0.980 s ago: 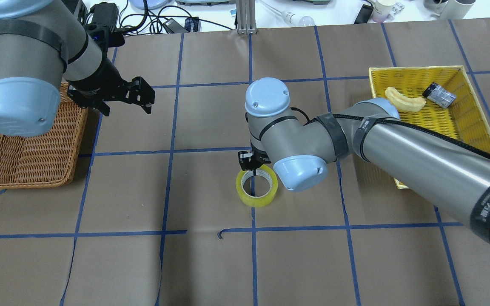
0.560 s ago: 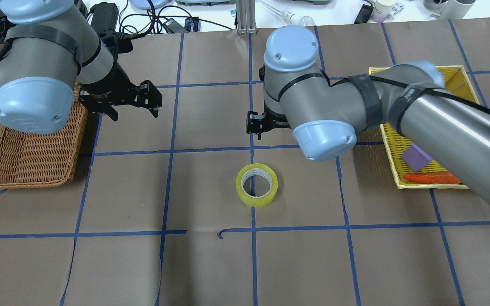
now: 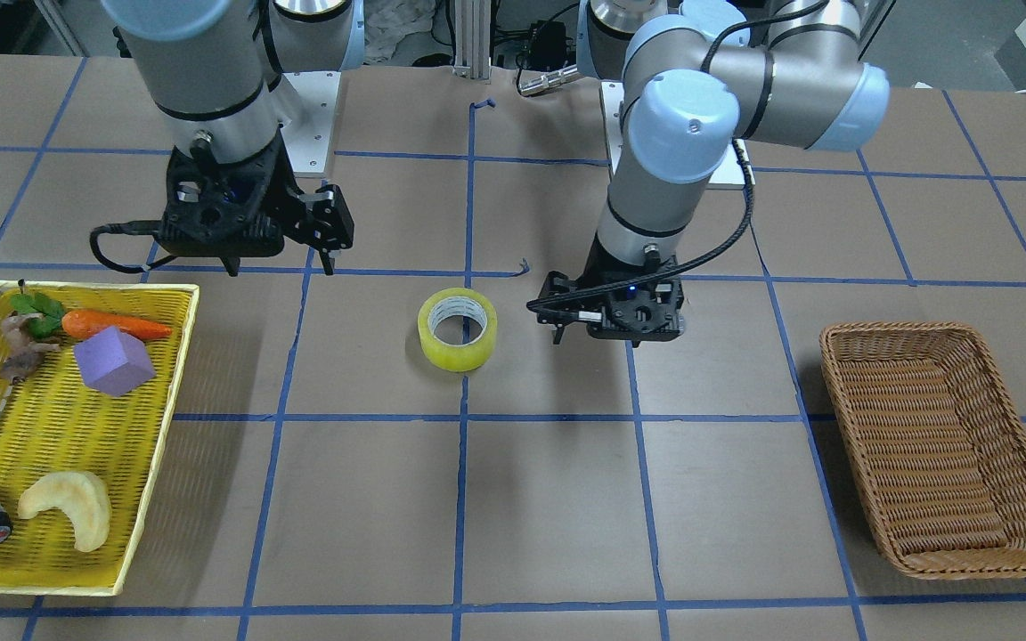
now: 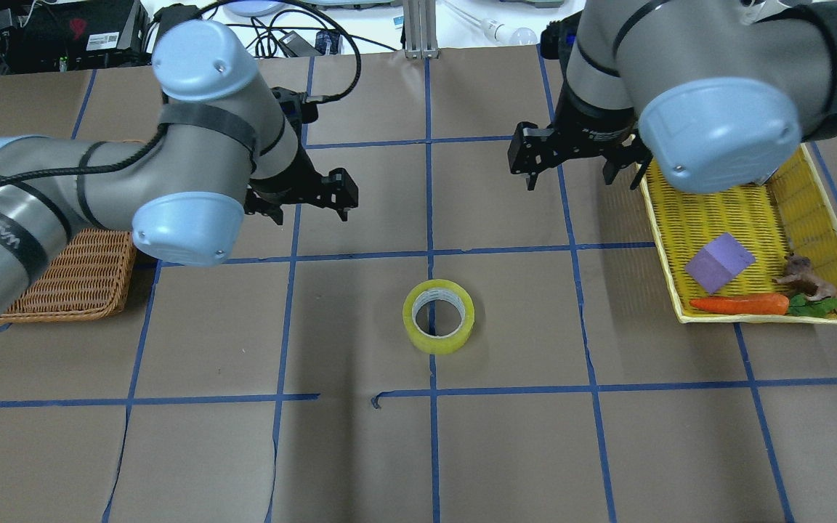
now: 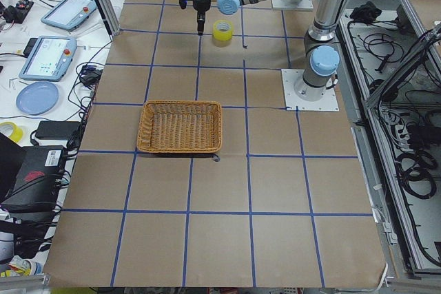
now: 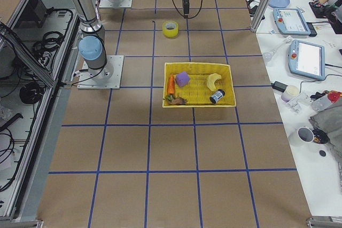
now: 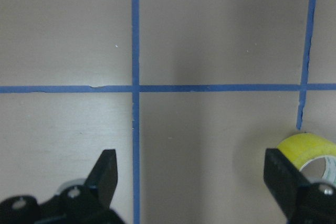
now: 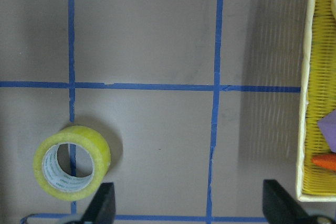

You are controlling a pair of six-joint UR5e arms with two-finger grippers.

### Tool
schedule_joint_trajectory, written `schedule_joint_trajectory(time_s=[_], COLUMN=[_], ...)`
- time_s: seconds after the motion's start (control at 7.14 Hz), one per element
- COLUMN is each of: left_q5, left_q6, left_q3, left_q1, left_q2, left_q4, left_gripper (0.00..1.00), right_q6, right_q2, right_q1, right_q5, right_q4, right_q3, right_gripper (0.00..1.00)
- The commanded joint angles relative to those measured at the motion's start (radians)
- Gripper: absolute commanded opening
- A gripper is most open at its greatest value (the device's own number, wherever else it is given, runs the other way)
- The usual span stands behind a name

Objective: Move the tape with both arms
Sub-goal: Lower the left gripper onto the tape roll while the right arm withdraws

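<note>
Overhead: the tape [image 4: 438, 341] lies flat at frame centre on the table [image 4: 360, 450], with nothing touching it. The left gripper [image 4: 309, 214], upper left, and the right gripper [image 4: 580, 183], upper right, both hang spread wide and empty.
Left wrist: the tape shows at lower right, beside one finger [image 7: 283, 177].
Right wrist: the tape is at lower left, with a yellow tray [image 8: 307, 129] at the right edge.

tape [image 4: 439, 343] in middle, basket [image 4: 70, 283] left, tray [image 4: 738, 211] right

Robotics lab: tape-gridded table [image 4: 506, 450], teach pendants [image 6: 308, 59], cables [image 5: 413, 163].
</note>
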Motion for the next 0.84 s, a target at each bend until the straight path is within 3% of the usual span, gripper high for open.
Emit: schedule_joint_trajectory(time_s=[0.0, 0.7], left_q5=[-0.056, -0.064], left_q6=[-0.088, -0.136], left_q3=[-0.059, -0.094], left_q1=[-0.094, -0.185], left_q2=[-0.08, -0.171], left_q4=[0.111, 0.138], left_gripper=[1.0, 1.0], right_q6=[-0.04, -0.041], right_q2=[-0.013, -0.015], right_q1=[-0.031, -0.051], right_q5=[0.03, 0.021], right_q4=[0.082, 0.083], right_q3=[-0.053, -0.053], right_gripper=[1.0, 1.0])
